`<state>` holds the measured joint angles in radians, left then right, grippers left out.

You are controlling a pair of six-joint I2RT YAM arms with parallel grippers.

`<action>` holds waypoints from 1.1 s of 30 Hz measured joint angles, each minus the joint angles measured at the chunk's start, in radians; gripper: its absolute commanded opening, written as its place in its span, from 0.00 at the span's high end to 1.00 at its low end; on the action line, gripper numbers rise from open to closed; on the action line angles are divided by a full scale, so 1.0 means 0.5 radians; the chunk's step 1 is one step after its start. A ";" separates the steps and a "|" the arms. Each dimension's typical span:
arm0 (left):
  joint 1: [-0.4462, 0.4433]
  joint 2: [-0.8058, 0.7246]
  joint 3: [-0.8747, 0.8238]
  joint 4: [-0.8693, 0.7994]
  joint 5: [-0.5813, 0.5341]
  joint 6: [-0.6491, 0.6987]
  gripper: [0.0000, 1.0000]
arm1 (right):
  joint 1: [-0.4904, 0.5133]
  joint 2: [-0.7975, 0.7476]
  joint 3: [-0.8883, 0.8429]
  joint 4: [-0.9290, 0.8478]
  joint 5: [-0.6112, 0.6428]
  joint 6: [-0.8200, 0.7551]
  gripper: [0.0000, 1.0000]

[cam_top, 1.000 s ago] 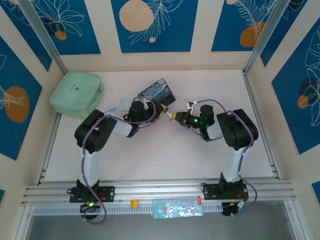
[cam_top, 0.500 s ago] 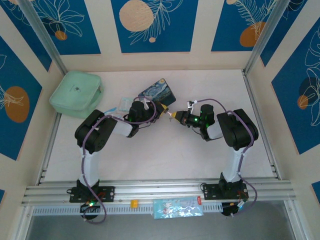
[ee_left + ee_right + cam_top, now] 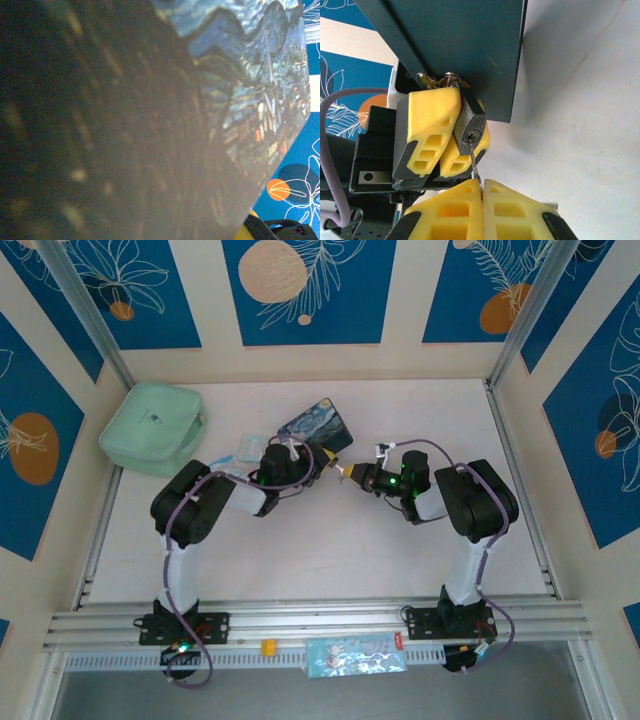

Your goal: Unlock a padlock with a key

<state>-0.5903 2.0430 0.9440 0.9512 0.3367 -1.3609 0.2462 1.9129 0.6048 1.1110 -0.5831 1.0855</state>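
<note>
The white desk carries a pale green pouch at its far left corner. A blue painted tin lies near the middle of the far side. In the left wrist view the tin's starry face is very close and mostly blurred. The 2 arms reach inward, and their ends meet just beside the tin's near right corner. A small clear-blue packet lies beside the left arm, just left of the tin.

In the right wrist view, the left fingers are clamped on the padlock, 1 yellow pad on each side of its dark body. The padlock sits against the tin's dark side. Its shackle end is at a small metal clasp there, and its keyhole faces the right arm.

The right fingers are pressed fully together on the key. Only its thin blade shows beyond them, and the tip is at the padlock's keyhole. How far it is in, I cannot tell.
</note>
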 measured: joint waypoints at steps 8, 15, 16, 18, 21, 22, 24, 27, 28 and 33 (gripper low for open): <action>-0.013 0.000 0.000 0.013 -0.010 -0.001 1.00 | 0.000 0.025 0.002 0.065 -0.001 0.067 1.00; -0.013 0.000 0.000 0.014 -0.063 -0.005 1.00 | 0.030 0.046 0.024 0.095 0.034 0.135 1.00; -0.013 0.000 0.000 0.014 -0.071 -0.007 1.00 | 0.040 0.046 0.024 0.096 0.047 0.146 1.00; -0.014 0.000 0.000 0.016 -0.086 -0.008 1.00 | 0.066 0.046 0.026 0.096 0.076 0.170 1.00; -0.014 0.000 0.002 0.021 -0.101 -0.016 1.00 | 0.106 0.050 0.026 0.104 0.114 0.218 1.00; -0.015 0.000 0.003 0.023 -0.103 -0.022 1.00 | 0.113 0.056 0.027 0.113 0.118 0.226 1.00; -0.015 0.001 0.006 0.021 -0.108 -0.023 1.00 | 0.117 0.079 0.036 0.119 0.120 0.236 1.00; -0.015 0.001 0.010 0.020 -0.121 -0.024 1.00 | 0.107 0.111 0.066 0.135 0.096 0.240 1.00; -0.015 0.001 0.012 0.020 -0.126 -0.024 1.00 | 0.099 0.116 0.074 0.136 0.083 0.239 1.00; -0.015 0.001 0.018 0.028 -0.126 -0.024 1.00 | 0.043 0.124 0.105 0.127 -0.014 0.225 1.00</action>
<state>-0.5980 2.0434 0.9527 0.9653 0.2737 -1.3727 0.2676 1.9751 0.6575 1.1748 -0.5900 1.1980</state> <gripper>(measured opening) 0.116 0.051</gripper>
